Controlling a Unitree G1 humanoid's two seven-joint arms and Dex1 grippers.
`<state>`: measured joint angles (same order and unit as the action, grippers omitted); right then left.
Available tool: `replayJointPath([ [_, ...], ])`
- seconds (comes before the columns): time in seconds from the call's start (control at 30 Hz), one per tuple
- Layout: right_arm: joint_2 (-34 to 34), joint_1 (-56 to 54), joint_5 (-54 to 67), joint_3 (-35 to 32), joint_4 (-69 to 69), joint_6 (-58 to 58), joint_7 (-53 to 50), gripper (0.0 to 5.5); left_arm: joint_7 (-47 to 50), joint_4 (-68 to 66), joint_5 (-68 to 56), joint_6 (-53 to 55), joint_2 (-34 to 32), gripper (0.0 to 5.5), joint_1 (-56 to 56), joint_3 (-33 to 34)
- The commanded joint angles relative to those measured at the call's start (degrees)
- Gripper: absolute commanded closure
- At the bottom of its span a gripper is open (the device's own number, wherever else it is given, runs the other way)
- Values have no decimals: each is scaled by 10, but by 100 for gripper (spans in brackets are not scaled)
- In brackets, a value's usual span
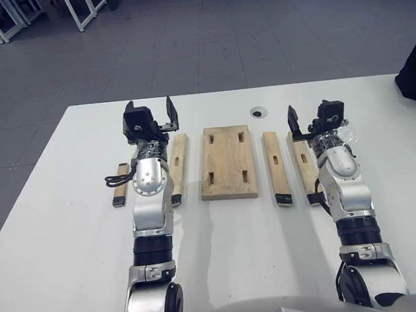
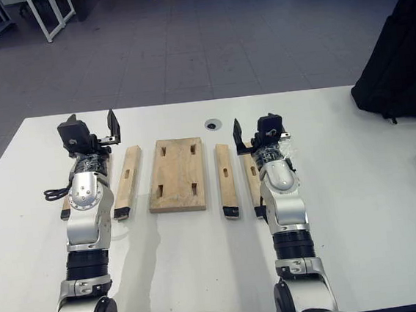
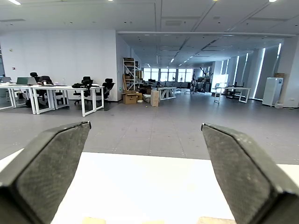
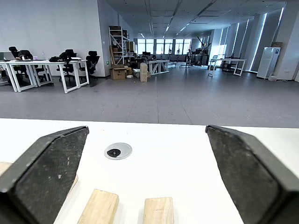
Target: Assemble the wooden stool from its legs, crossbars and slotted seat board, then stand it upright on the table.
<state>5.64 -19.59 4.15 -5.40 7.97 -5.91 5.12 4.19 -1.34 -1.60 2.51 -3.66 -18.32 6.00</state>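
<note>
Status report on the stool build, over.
Left gripper open, right gripper open, both empty. Seat board flat mid-table; left bar and right bar loose beside it, nothing joined. Cable port clear of the work.

Soft, even light falls from above on the white worktop [image 1: 54, 237], which looks bright and uniform from edge to edge. The grey floor [image 1: 255, 33] beyond its far edge is much dimmer. The seat board [image 1: 227, 161] throws only a thin, soft-edged shadow along its near edge. In the wrist views the light sources are the ceiling light strips [image 3: 14, 2] and a bright row of windows [image 4: 159, 46] at the far end of the hall, and the floor there carries a faint sheen. The wide lenses bow the ceiling lines towards the picture edges. They also stretch the dark, grainy fingers [image 3: 46, 172] of the left tool [image 3: 145, 124] and those of the right tool [image 4: 147, 127].
</note>
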Motion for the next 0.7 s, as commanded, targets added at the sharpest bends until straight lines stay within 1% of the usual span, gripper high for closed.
replayJointPath([
  [0.03, 3, -4, -4, 4, 1, -8, -2, 89, -1, -3, 12, 14, -7, 108, 7, -4],
  [0.17, 8, -8, -4, 8, 0, -9, 5, 89, 5, 7, 35, 17, -12, 108, 0, -13],
  [0.27, 7, -15, -4, 14, 10, -7, 10, 89, 15, 19, 34, 16, -2, 108, 8, -7],
  [0.4, 3, -27, -6, 21, 22, 0, 13, 89, 23, 34, 38, 18, -7, 108, 20, 1],
  [0.7, 0, -29, -3, 27, 31, 6, 14, 89, 8, 53, 32, 29, -10, 108, 29, 3],
])
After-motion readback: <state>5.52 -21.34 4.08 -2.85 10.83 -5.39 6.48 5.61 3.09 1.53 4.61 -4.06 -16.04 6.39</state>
